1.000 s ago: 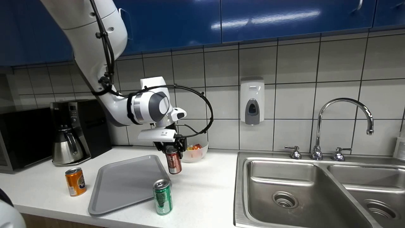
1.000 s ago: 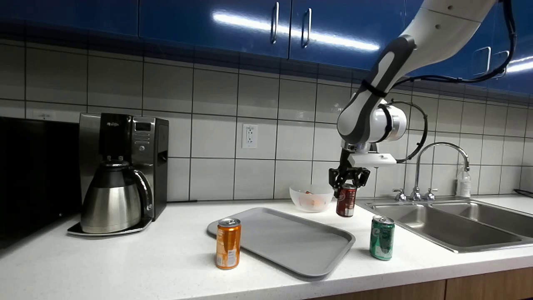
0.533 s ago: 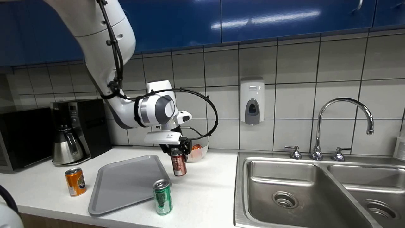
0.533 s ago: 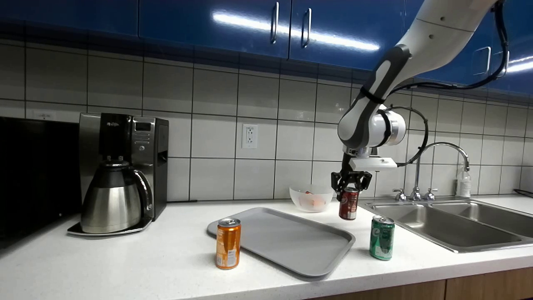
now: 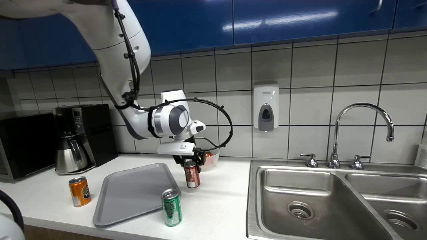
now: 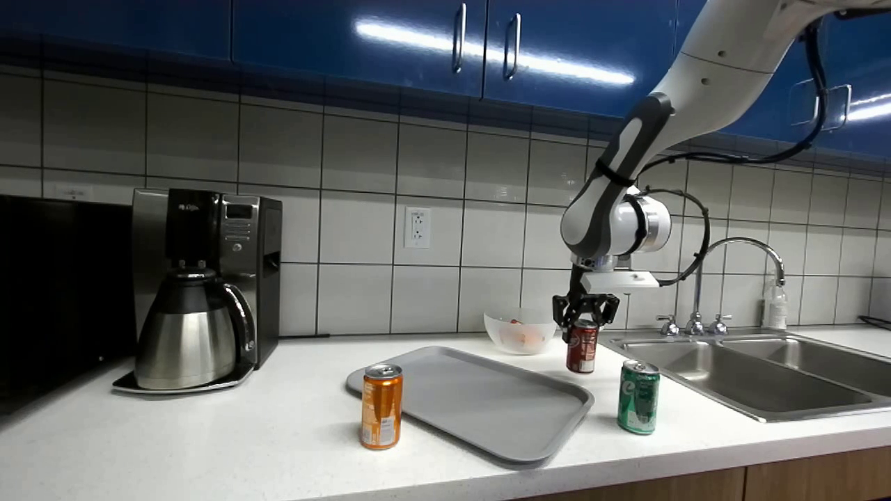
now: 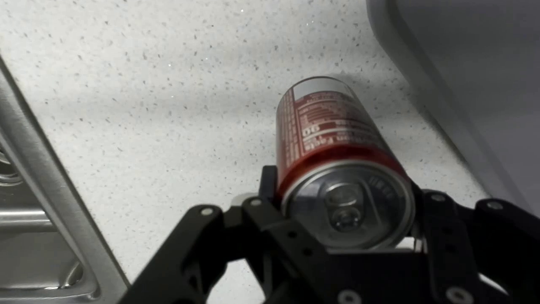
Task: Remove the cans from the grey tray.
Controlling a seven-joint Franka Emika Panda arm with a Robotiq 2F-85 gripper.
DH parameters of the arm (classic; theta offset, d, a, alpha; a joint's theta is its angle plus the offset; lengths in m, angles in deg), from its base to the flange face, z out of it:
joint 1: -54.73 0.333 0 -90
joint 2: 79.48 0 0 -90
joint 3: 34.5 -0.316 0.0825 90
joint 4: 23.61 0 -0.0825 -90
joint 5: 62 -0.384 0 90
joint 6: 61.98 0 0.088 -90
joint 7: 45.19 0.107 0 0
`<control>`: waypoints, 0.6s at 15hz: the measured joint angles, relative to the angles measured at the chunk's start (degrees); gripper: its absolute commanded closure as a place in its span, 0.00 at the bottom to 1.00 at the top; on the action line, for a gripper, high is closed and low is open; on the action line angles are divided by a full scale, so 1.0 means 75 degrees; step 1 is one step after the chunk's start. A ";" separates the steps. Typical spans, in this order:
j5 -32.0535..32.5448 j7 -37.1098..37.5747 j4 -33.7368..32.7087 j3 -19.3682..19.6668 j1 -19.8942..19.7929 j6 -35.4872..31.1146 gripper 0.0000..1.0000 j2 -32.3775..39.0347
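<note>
My gripper is shut on the upper part of the red can, one finger on each side. In both exterior views the red can is upright beside the grey tray, close to the counter; I cannot tell whether its base touches. The green can stands on the counter by the tray's near corner. The orange can stands on the counter at the tray's other side. The tray holds no cans. Its edge shows in the wrist view.
A translucent bowl with orange items stands behind the gripper near the wall. A steel sink with a faucet lies to one side. A coffee maker with a steel pot stands at the back.
My gripper has carried the red can farther from the tray and lowered it toward the counter. The other cans and the tray have not moved.
</note>
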 measured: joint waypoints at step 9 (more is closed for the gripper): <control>-0.0406 0.0000 -0.0142 -0.0105 0.0006 0.0000 0.10 0.0318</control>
